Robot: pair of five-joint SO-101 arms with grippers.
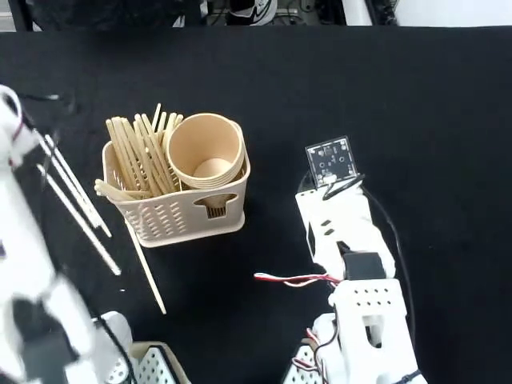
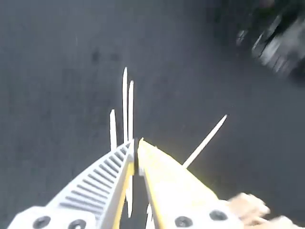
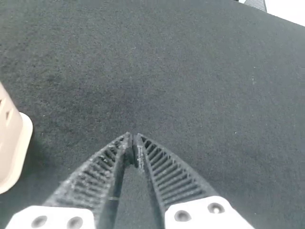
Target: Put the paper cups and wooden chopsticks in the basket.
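Chopsticks (image 1: 140, 156) and stacked paper cups (image 1: 206, 148) stand in the basket (image 1: 188, 216); loose chopsticks (image 1: 76, 196) lie on the black table (image 1: 400, 96) just beside it; left gripper (image 2: 136, 143) tips meet above them; right gripper (image 3: 132, 140) is pressed together over the table.

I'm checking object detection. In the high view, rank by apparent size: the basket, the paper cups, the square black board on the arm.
Largest: basket.
Then the paper cups.
Smallest: square black board; raised on the arm nearer the camera, it may look enlarged.
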